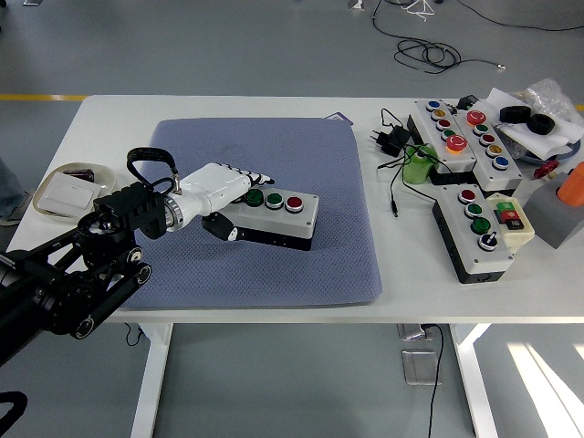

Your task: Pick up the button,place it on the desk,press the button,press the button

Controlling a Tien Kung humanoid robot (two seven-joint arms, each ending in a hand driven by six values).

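A: Head view. What occupies the middle of the bench point(228, 108)?

B: A blue-grey mat point(301, 155) covers the central part of the white surface. On it lies the button box point(278, 219), a grey housing on a black base with a row of round caps on top; two green caps and one red cap show clear of the hand. The box sits skewed, its right end angled toward the near edge.

A: And the working limb?

B: The left arm point(64, 283), black and jointed, enters from the lower left corner. Its white left hand point(219, 192) lies over the box's left end, fingers curled across the top and the thumb set against the near side, so the hand is closed around that end of the box. Whether the box is lifted clear of the mat or rests on it cannot be told. No right arm shows in this view.

A: What lies to the sides?

B: At the left edge, an oval tray point(55, 212) carries a white wall switch point(66, 192). To the right of the mat: a black power adapter point(394, 139) with trailing cable, a green cylinder point(418, 167), a long control panel point(461, 139) with many coloured buttons, and nearer, a second button box point(482, 234) with a yellow unit beside it. A grey block point(555, 215) stands at the far right edge.
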